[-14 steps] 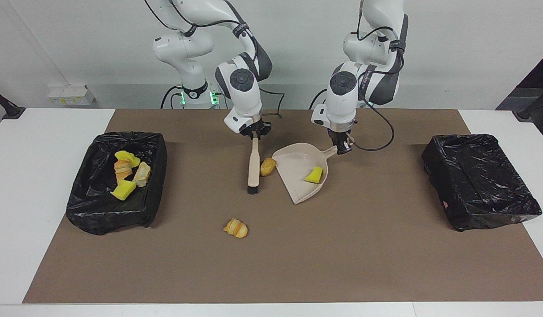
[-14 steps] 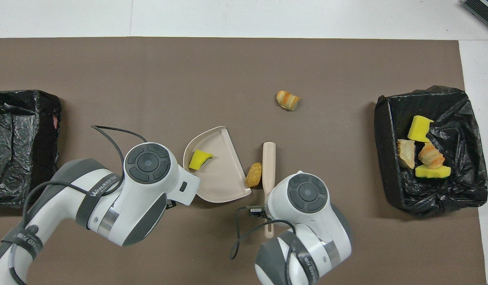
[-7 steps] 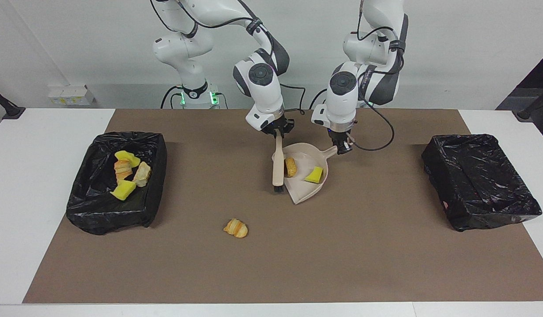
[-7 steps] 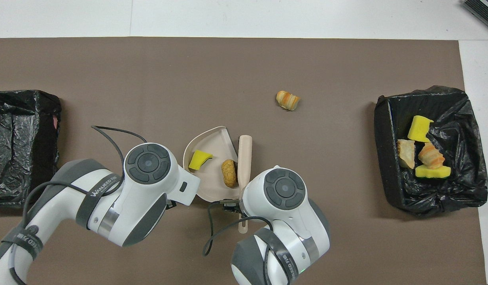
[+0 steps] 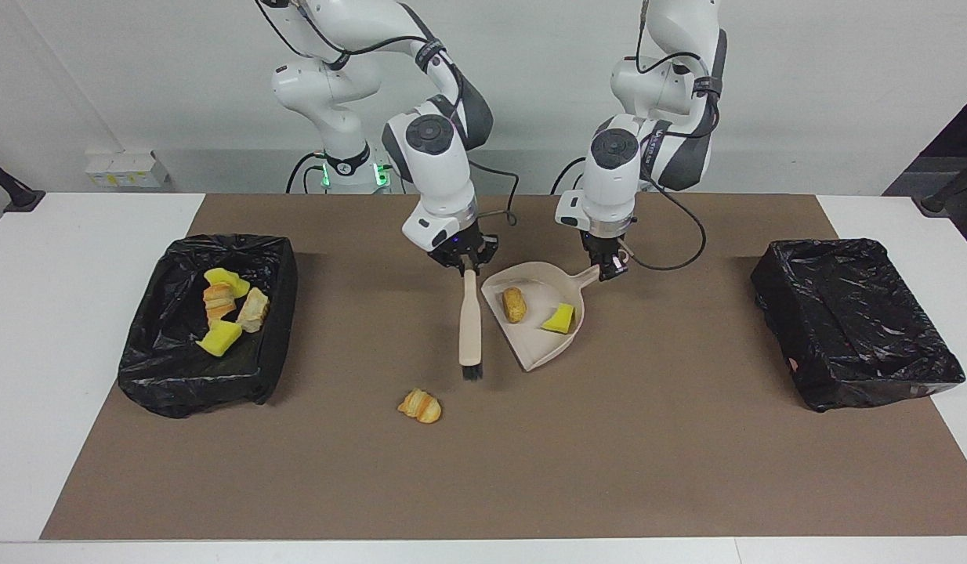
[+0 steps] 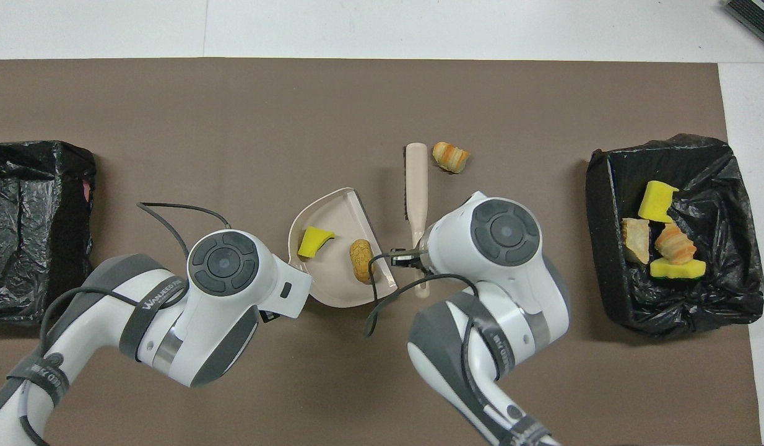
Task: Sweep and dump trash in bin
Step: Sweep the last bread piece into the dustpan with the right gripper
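Brown mat (image 5: 609, 470) spread over white worktop (image 5: 60, 352), covering most of it. Beige dustpan (image 5: 534, 348) near the mat's middle, handle toward the robots. Beige brush (image 5: 469, 329) just beside it, toward the right arm's end, dark bristles pointing away from the robots. Small white box (image 5: 127, 168) against the wall.

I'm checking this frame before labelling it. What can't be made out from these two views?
- Left end effector on the dustpan handle: overhead, the arm's wrist covers it.
- Right end effector on the brush: overhead, its wrist hides the grip.
- Inside of the bin at the left arm's end: black liner folds hide any contents in both views; the overhead frame edge cuts it off.
- Brush bristles: too small to tell whether they touch the mat.
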Robot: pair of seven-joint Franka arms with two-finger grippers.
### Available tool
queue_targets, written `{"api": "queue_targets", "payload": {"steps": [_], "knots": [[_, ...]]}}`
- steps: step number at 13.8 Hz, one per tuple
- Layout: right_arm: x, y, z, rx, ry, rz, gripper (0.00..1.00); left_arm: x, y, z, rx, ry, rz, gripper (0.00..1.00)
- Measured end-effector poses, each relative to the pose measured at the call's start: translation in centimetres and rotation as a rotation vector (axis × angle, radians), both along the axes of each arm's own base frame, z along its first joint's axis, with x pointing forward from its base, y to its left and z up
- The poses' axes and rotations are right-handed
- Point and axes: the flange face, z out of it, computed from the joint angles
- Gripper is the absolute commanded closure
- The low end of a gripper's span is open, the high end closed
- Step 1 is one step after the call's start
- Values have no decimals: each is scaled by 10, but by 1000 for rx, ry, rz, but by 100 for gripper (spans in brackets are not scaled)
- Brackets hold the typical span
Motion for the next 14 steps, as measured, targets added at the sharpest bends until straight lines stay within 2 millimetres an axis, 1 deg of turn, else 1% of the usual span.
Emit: {"api": "queue_targets", "payload": {"steps": [1, 3, 4, 5, 6, 7, 9, 10, 12, 13, 14], "knots": [[21, -19, 1, -17, -14, 10, 100, 0, 1, -2, -13, -7, 18, 100], [66, -63, 3, -62, -38, 48, 100, 4, 5, -2, -32, -22, 88, 100], [85, -86, 2, -99, -45, 79, 100, 7, 8, -1, -43, -24, 127, 100], [100, -106, -2, -135, -46, 112, 100, 8, 11, -1, -50, -24, 151, 100], [115, -121, -5, -168, -44, 149, 100, 9, 12, -2, -54, -23, 166, 100], [130, -131, -9, -203, -41, 193, 100, 8, 11, -2, -56, -22, 175, 100], [156, -139, -21, -267, -31, 268, 100, 8, 10, -2, -58, -23, 201, 100], [166, -138, -34, -285, -21, 296, 100, 8, 10, -2, -57, -25, 219, 100], [174, -124, -64, -305, 15, 341, 100, 7, 9, -2, -57, -26, 231, 100], [173, -111, -72, -307, 35, 360, 100, 7, 9, -2, -57, -26, 232, 100], [168, -97, -76, -313, 65, 380, 100, 7, 9, -2, -57, -26, 233, 100]]}}
